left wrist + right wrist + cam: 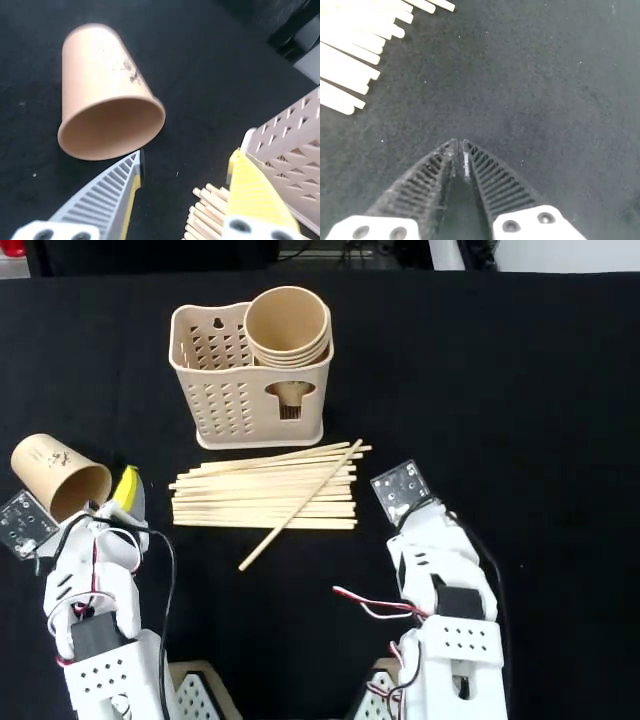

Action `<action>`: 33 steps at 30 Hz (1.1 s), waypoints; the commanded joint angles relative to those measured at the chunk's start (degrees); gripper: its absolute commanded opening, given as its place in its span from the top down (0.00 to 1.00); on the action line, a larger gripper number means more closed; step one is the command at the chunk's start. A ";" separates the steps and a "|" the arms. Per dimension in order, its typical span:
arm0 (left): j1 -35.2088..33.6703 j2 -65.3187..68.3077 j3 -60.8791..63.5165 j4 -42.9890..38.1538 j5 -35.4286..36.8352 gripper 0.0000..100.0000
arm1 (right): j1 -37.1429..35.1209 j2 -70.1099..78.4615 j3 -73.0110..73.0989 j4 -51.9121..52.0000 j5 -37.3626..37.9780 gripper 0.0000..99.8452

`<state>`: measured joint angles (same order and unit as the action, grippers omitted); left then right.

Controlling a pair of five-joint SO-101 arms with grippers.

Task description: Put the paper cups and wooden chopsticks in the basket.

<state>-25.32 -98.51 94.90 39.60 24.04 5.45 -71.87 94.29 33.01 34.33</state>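
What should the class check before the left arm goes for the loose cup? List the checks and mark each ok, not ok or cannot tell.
1. Left claw open: ok.
2. Loose brown paper cup between the claw's fingers: not ok. It lies on its side just ahead, mouth toward the claw.
3. Beige perforated plastic basket upright: ok.
4. Room in the basket: ok. The compartment beside the stack of nested paper cups looks free.
5. Right claw shut and away from the loose cup: ok.
6. Pale wooden chopsticks in the basket: not ok. They lie on the black table.
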 commanded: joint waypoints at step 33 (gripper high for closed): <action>-6.37 61.98 -32.31 -14.07 14.42 0.73 | -0.88 -0.22 -0.66 -0.79 0.18 0.99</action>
<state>-29.80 -37.05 66.24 29.23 36.09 5.45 -71.87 94.29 33.01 34.33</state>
